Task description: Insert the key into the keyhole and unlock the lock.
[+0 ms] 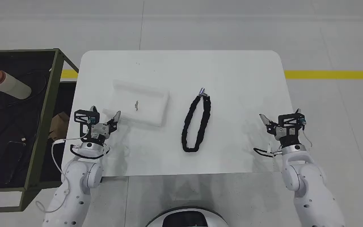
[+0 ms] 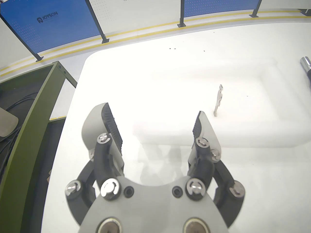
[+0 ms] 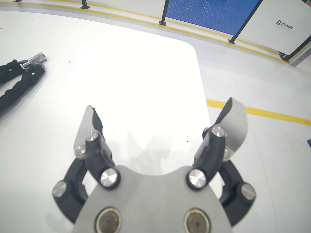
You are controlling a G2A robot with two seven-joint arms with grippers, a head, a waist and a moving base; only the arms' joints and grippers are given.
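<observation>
Metal key (image 2: 218, 100) upright on white block (image 2: 184, 86), near left gripper (image 2: 153, 112) (jaws apart).

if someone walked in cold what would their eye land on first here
The black chain lock lying in a loop at the middle of the white table stands out most, its silver lock end on the side away from the robot. Beside it, toward the left arm, a small key stands upright on a white block. The left gripper and right gripper sit near the table's near corners, jaws open, holding nothing.
</observation>
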